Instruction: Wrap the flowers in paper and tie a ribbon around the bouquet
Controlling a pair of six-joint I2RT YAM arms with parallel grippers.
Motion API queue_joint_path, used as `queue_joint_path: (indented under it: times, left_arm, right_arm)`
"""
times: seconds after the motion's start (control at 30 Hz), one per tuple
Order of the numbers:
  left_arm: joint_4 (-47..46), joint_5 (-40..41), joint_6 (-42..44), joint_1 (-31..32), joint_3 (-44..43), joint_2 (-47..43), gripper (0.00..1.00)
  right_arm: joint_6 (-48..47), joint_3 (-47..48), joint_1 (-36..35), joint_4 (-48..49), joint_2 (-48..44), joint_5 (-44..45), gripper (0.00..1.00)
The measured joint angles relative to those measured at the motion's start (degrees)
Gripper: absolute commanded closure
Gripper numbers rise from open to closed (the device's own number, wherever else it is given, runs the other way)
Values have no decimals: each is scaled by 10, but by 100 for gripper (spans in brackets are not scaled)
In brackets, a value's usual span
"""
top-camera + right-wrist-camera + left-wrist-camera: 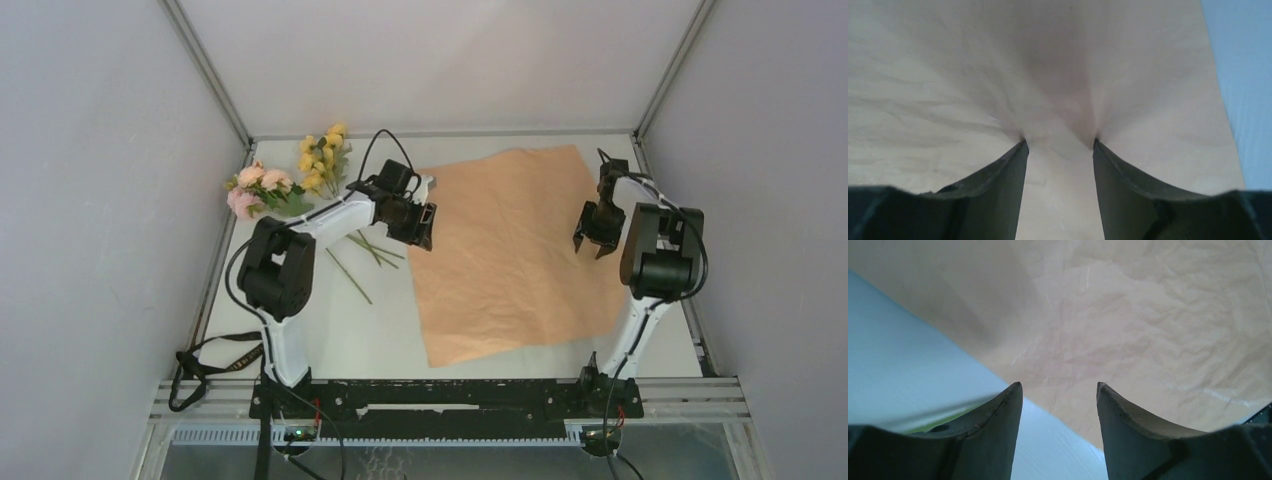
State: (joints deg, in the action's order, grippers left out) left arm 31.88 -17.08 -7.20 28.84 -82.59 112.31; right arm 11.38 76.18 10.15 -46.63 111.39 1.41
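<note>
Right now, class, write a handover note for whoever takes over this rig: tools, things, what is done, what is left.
Left tool: open, empty, at the paper's left edge.
Right tool: open, tips pressing on the paper near its right edge.
Paper: spread flat, tan face up.
Flowers: on the table, far left, beside the paper and not on it.
Black strip by the left base may be the ribbon.
Done: paper laid out.
Left: put flowers on paper, wrap, tie.
</note>
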Motion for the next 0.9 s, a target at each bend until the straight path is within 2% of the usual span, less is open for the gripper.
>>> queue_joint_path:
  times: [0.17,0.3,0.4,0.5,0.63,0.8,0.87,0.9]
  left_arm:
    - [0,0,-2,-28,48,-91,35]
    - [-24,30,-47,-103,61,-151,27]
    - [-45,65,-92,-159,64,-156,21]
    - [-51,104,-131,-201,67,-141,20]
    - [-58,125,-156,-207,66,-96,23]
    - [-60,144,-171,-206,61,-18,30]
    - [-59,150,-173,-207,55,6,39]
    - [-55,153,-176,-208,41,14,48]
  right_arm:
    - [-8,146,-15,-27,98,14,41]
    - [-21,278,-32,-47,176,40,41]
    - [-26,326,-49,-54,201,51,38]
    - [-31,331,-68,-62,199,58,36]
    - [-35,287,-89,-57,150,61,33]
    - [-34,190,-115,-43,-9,69,32]
    - [-34,160,-127,-29,-75,73,32]
    - [-34,144,-134,-22,-106,75,31]
